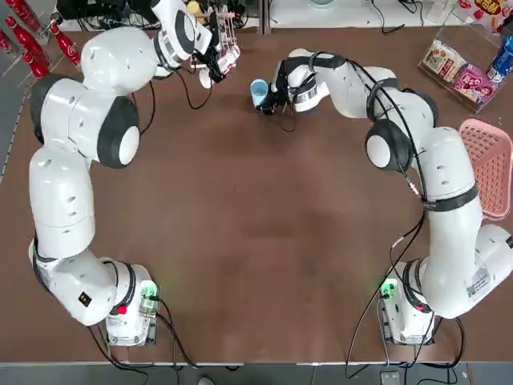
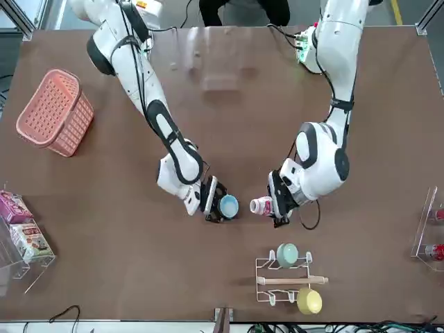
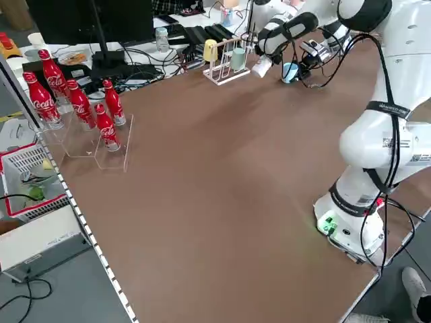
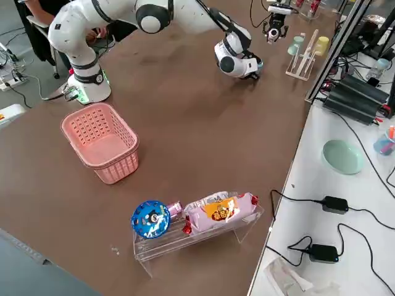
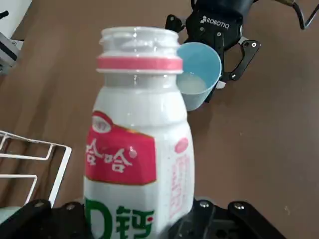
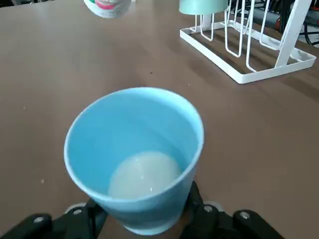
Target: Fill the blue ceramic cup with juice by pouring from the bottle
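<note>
pink basket (image 2: 55, 113): at table edge | white wire rack (image 2: 284, 281): holds mint-green cup (image 2: 287, 254) and yellow cup (image 2: 309, 301) | red cola bottles (image 3: 79, 102): in clear stand | blue bottle (image 4: 150, 218) and snack packets (image 4: 221, 210): in clear tray

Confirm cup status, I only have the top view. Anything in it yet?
Observer: Yes. The right wrist view shows a shallow pool of pale liquid in the blue cup, far from full.
Operator: Bottle capped?
Observer: No. In the left wrist view the bottle has an open mouth, no cap on it.
Operator: Who holds what?
Observer: The right gripper is shut on the cup; the left gripper is shut on the bottle, which is beside the cup in the front view, not over it.
</note>
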Motion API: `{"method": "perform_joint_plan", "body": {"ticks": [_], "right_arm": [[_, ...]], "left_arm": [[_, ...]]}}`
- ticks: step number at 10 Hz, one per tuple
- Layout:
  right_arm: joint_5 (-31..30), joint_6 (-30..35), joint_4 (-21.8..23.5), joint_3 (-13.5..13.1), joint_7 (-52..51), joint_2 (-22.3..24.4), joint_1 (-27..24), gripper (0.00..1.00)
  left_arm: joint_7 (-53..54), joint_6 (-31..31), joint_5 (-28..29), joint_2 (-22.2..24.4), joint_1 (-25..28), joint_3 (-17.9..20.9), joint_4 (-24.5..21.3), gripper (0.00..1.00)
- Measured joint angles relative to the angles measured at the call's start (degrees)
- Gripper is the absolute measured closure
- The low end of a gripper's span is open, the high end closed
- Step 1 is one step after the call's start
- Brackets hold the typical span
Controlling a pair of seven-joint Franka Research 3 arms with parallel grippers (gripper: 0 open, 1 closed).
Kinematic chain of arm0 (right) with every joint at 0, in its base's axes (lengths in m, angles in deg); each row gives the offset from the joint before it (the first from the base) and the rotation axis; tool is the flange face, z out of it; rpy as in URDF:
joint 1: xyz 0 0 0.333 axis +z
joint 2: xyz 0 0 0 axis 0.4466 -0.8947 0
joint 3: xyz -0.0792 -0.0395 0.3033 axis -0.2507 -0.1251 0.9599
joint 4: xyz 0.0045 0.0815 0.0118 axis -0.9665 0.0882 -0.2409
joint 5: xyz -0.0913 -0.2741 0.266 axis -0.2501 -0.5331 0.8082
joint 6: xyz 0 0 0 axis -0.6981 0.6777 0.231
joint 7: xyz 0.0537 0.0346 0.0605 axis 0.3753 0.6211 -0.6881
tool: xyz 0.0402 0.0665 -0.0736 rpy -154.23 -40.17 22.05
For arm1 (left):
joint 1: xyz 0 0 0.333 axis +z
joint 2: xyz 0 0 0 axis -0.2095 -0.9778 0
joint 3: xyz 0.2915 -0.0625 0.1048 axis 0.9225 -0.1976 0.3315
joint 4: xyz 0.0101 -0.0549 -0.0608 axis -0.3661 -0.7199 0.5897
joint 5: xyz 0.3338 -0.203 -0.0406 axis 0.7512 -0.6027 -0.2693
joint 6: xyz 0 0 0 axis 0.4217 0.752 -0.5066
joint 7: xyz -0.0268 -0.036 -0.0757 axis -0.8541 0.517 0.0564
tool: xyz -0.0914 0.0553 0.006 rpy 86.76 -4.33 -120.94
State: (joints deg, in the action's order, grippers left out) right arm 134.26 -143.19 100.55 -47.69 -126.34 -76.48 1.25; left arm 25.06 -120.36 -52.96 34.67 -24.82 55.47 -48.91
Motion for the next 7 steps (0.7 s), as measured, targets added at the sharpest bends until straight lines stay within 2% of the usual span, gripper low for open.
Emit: {"method": "perform_joint_plan", "body": {"ticks": [2,4,7], "right_arm": [[0.02,0.00,0.00,0.00,0.00,0.00,0.00,0.33],[0.03,-0.01,0.00,0.00,0.00,0.00,-0.01,0.33],[0.04,-0.02,0.00,0.00,0.00,0.00,-0.02,0.33]], "left_arm": [[-4.89,-0.01,4.24,-0.92,-2.09,1.06,1.25,0.56],[-11.15,-0.02,10.79,-1.81,-3.44,1.99,3.05,0.56],[-14.82,0.00,11.96,-3.59,-5.93,2.34,4.54,0.56]]}}
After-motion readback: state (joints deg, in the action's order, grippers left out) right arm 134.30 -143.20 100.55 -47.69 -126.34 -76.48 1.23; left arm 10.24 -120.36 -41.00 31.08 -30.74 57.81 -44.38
